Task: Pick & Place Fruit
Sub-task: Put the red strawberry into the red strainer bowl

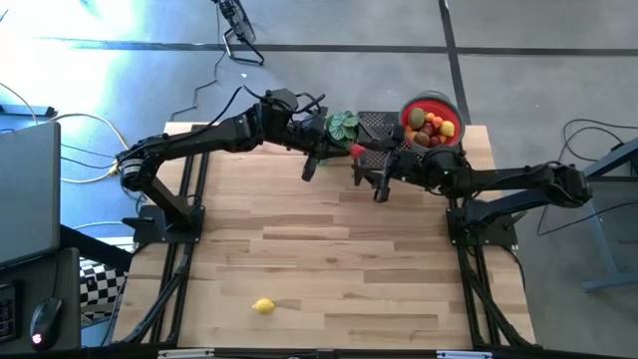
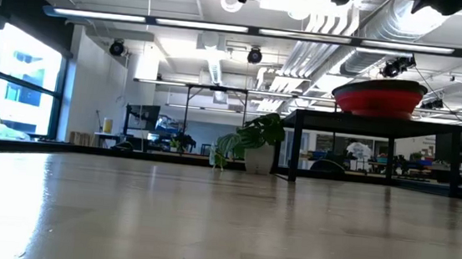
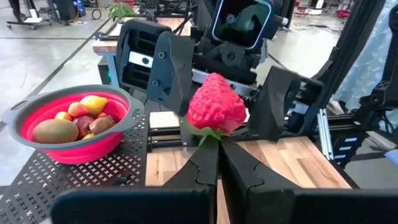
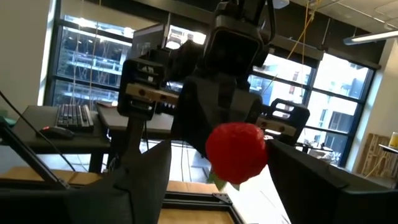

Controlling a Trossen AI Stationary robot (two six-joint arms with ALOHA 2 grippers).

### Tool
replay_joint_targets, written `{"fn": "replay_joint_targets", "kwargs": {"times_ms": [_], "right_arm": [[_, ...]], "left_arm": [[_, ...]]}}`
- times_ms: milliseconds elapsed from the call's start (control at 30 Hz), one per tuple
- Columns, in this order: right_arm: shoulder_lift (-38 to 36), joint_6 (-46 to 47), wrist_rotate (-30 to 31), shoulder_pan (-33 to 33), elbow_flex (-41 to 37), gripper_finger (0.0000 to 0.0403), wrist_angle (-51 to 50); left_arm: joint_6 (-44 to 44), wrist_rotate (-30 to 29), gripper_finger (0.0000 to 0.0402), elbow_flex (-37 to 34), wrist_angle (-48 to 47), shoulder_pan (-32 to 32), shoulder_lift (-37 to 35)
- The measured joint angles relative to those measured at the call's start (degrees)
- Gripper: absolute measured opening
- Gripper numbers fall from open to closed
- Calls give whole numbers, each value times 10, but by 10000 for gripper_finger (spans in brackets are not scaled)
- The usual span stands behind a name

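Red toy strawberry (image 3: 216,111), bumpy skin, green leaves at its base, held up off the table between the two arms, pinched at the leafy end, rounded body (image 4: 236,152) standing free. Pile of small fruits (image 1: 433,129) in the red bowl at the far right of the table: brown kiwi (image 3: 55,130), yellow-and-red mango-like piece (image 3: 93,102), orange and dark red pieces among them. Lone yellow lemon (image 1: 263,306) lying on the wood near the front edge, well apart from the rest.
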Motion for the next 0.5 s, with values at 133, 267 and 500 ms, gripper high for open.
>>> {"fn": "replay_joint_targets", "kwargs": {"times_ms": [133,267,500], "right_arm": [[1,0,1,0,0,253,-3],[1,0,1,0,0,253,-2],[1,0,0,0,0,252,-2]], "left_arm": [[0,-1,0,0,5,-5,4],[-2,-2,0,-1,13,-13,14],[1,-10,0,0,22,-19,19]]}}
